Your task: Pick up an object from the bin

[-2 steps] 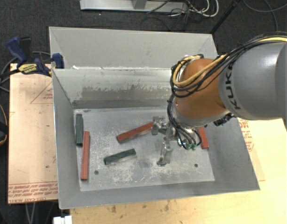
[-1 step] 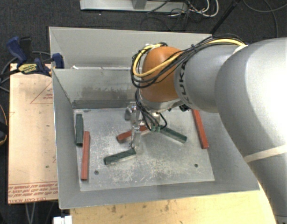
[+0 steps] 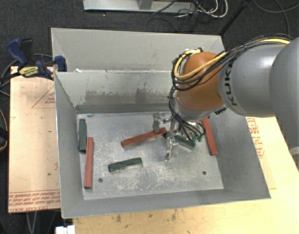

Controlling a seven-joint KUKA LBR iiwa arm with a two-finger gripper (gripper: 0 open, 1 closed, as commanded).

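Beside the red-brown stick, the gripper, apart or together unclear, should straddle its end squarely before closing.

**Reds and Greens on Grey Metal**

The bin is plain grey, its floor scuffed paler. The left bar, middle bar and right bar are red-brown. The upper-left bar and lower bar are dark green. The wrist cover is orange, the arm is silver-grey with black lettering, and the cables are yellow and black.
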